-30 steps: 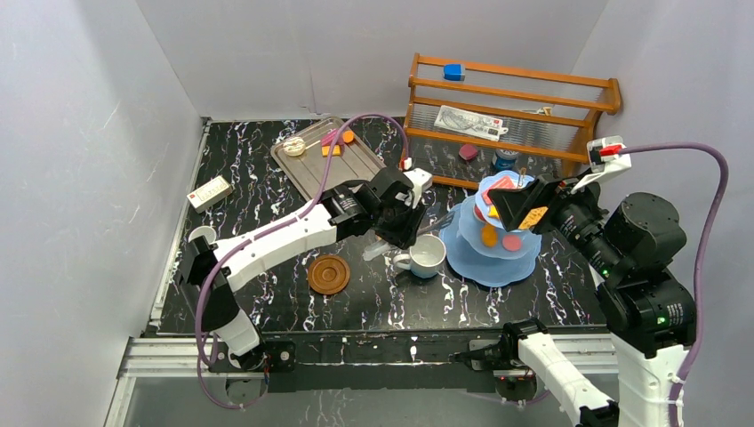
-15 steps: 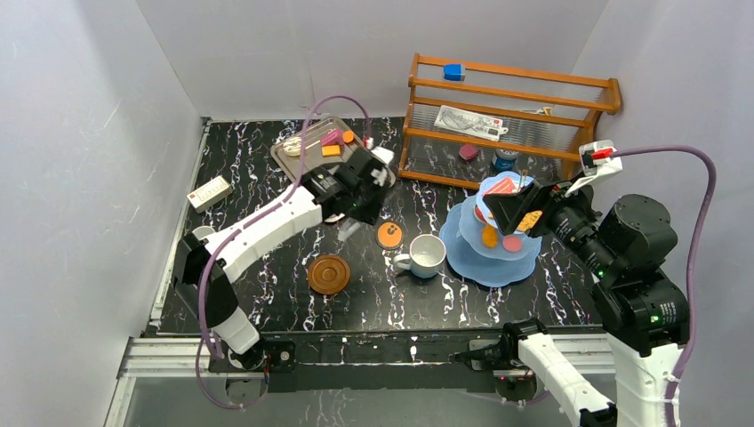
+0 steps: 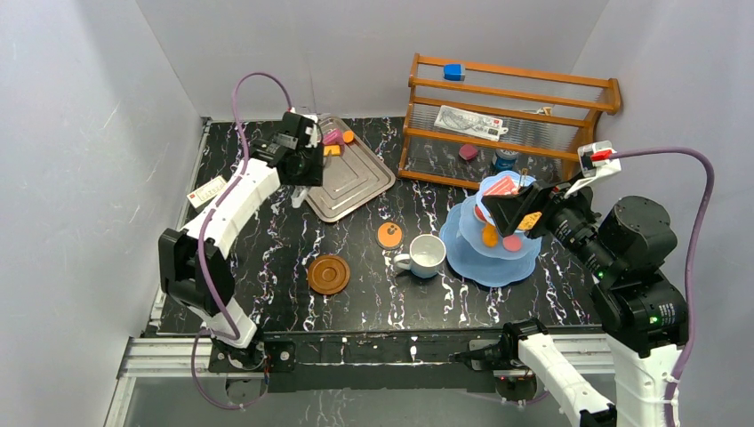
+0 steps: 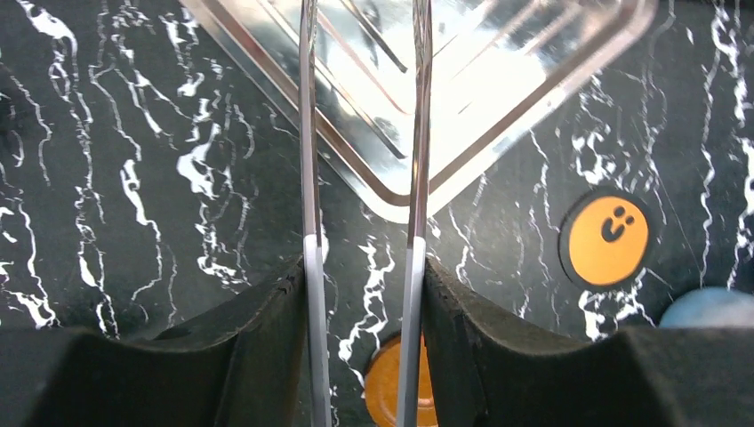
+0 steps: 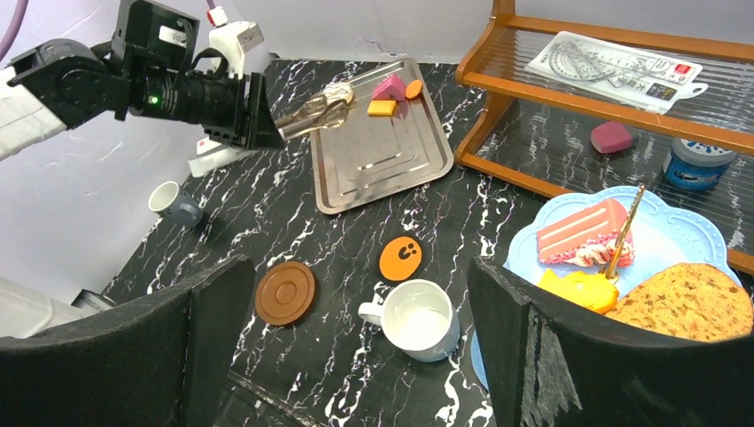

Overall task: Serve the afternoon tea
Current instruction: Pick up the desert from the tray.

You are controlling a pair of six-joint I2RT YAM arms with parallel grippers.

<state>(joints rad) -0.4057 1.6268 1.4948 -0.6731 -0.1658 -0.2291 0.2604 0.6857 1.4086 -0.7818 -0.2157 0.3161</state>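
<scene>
My left gripper [image 3: 299, 178] [image 4: 363, 267] is shut on the metal tongs [image 4: 420, 133], whose tips [image 5: 318, 108] hang over the silver tray [image 3: 356, 178]. A pink cake [image 5: 389, 86] and two orange pastries [image 5: 382, 108] lie at the tray's far end. An orange coaster [image 3: 389, 235] [image 4: 607, 238] lies on the table beside the white mug [image 3: 429, 255]. A brown saucer [image 3: 328, 274] is left of them. A grey mug [image 5: 178, 206] stands at the far left. My right gripper [image 3: 520, 209] [image 5: 360, 276] is open and empty above the light-blue stand [image 3: 493, 262], which holds several pastries [image 5: 582, 233].
A wooden rack [image 3: 507, 107] stands at the back right with a ruler pack, a blue cube, a pink piece and a blue jar. A small white box [image 3: 206, 189] lies near the left wall. Grey walls close in on left, back and right.
My left arm has swung from beside the white mug back left to the tray, still holding the tongs. The orange coaster on the table is now in view. The right arm barely moved.
</scene>
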